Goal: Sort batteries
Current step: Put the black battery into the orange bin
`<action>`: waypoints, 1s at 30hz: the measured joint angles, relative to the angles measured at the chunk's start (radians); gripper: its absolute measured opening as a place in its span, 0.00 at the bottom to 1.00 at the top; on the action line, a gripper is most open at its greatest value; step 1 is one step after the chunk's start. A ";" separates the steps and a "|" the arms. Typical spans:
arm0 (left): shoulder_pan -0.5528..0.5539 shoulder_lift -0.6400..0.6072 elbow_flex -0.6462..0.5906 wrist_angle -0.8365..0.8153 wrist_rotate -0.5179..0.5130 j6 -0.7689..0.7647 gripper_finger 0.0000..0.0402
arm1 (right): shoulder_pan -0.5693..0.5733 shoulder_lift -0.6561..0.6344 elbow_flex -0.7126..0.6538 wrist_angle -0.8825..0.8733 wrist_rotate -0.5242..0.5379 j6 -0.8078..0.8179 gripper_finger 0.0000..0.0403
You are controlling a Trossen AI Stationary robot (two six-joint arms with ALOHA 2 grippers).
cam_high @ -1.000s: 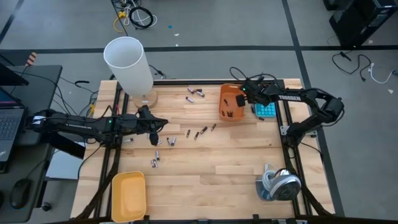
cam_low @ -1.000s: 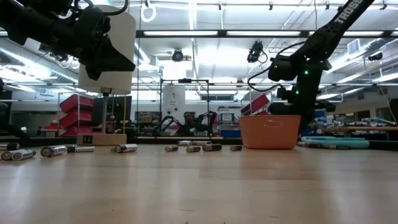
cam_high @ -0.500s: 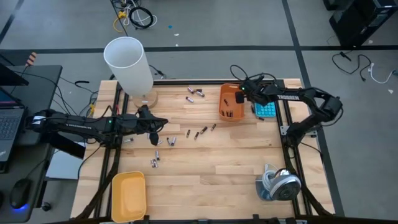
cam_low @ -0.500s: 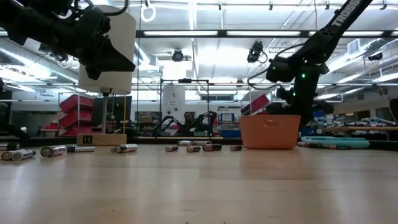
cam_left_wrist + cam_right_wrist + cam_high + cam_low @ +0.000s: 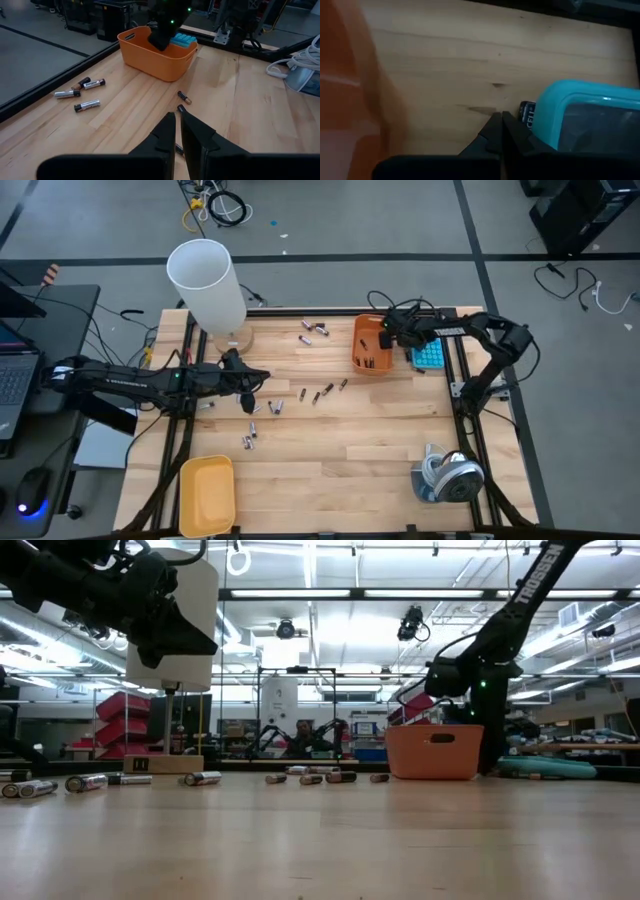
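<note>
I've got the right gripper (image 5: 386, 338) moving down into the gap between the orange bin (image 5: 371, 345) and the blue calculator (image 5: 428, 356), fingers pinched fully together, nothing in them. Left gripper (image 5: 249, 398) hangs mid-table above the loose batteries (image 5: 322, 393); its fingers stand nearly together in the left wrist view, and I see no cell between them.

Batteries are scattered: a few at the far edge near the white tube (image 5: 207, 283), a line mid-table, three toward the yellow tray (image 5: 206, 494), and several dark ones already in the orange bin.

Handling, my read: small stiff metal cylinders, light, smooth jackets, so they'll roll and squirt out of a sloppy pinch. I'd grab across the middle of the barrel, fingers square to the long axis, and come straight down.

View differences:
- Right wrist view shows one dark battery (image 5: 526, 112) tucked right against the calculator's edge, just ahead of the fingertips. I can just make it out in the high view.
- High view gives the full layout and both bins.
- Low view shows cells lying flat on the wood, the left gripper well clear above them, and nothing of the bin contents.
- Left wrist view shows label detail on the far cluster.
</note>
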State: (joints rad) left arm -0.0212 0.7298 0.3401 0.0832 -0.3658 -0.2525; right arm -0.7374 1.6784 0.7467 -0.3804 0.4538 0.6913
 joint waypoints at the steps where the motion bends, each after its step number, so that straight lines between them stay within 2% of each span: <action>1: 0.000 0.000 0.000 0.000 0.000 0.010 0.08 | 0.011 -0.007 -0.001 -0.024 0.001 0.006 0.00; 7: 0.000 0.000 0.000 0.007 -0.001 0.039 0.08 | 0.073 -0.091 -0.012 -0.099 -0.049 0.018 0.00; 14: 0.000 0.000 0.000 0.009 -0.004 0.039 0.08 | 0.063 -0.186 -0.009 -0.083 0.051 0.015 0.00; 18: 0.000 0.000 0.000 0.009 -0.004 0.039 0.08 | 0.036 -0.173 -0.009 -0.066 0.070 0.001 0.00; 25: 0.000 0.000 0.000 0.009 -0.004 0.039 0.08 | 0.035 -0.103 -0.008 0.100 0.052 -0.038 0.00; 30: 0.000 0.000 0.000 0.009 -0.004 0.036 0.08 | 0.033 -0.077 -0.008 0.114 0.051 -0.022 0.00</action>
State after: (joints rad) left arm -0.0212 0.7296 0.3401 0.0920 -0.3702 -0.2162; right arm -0.7045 1.6013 0.7387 -0.2668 0.5049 0.6690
